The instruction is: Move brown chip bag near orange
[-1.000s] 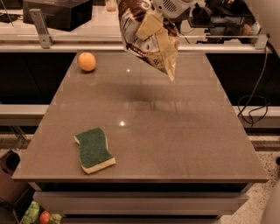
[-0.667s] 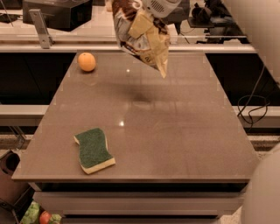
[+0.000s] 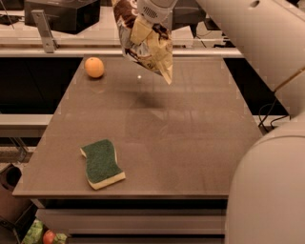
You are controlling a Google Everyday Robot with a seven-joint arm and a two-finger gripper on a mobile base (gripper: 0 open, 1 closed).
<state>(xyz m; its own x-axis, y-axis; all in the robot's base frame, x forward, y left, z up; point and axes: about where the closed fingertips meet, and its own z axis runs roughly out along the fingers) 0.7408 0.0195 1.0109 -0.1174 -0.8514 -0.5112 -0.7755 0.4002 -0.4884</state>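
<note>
The brown chip bag (image 3: 143, 40), crinkled with a dark brown panel, white lettering and pale yellow edges, hangs in the air above the far middle of the table. My gripper (image 3: 151, 14) is at the top of the view, shut on the bag's upper part. The orange (image 3: 94, 67), small and round, sits on the table near its far left corner, to the left of the bag and apart from it.
A green-and-yellow sponge (image 3: 101, 163) lies near the table's front left. The grey table (image 3: 190, 143) has a rail along its far edge. My white arm fills the right side. A small red fruit (image 3: 49, 237) lies on the floor at bottom left.
The gripper with the bag has moved left, toward the orange. The orange and the sponge have not moved.
</note>
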